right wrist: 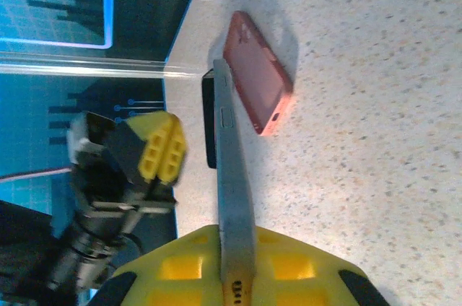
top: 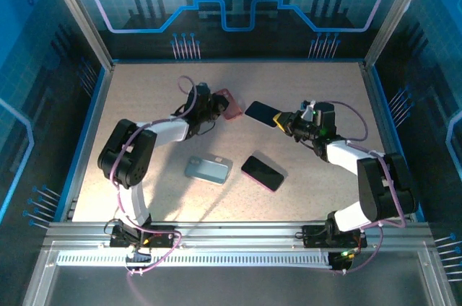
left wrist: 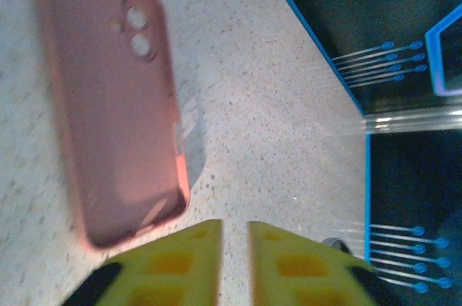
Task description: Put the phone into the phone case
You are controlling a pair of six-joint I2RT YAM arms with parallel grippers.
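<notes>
Phone (top: 261, 112) sits pinched by one end in the right jaws, near the middle of the tabletop (top: 144, 104). Pink phone case (top: 229, 104) lies flat just at its 9 o'clock. Left jaws, nearly pressed together and empty, sit at the case's 9 o'clock. A grey-blue device (top: 208, 169) and a dark device (top: 263, 172) lie toward 6 o'clock.

A pale grey-blue case (top: 208, 169) and a dark pink-edged phone (top: 263, 172) lie near each other on the speckled bench (top: 144, 97), blue-patterned walls (top: 238, 3) around it
</notes>
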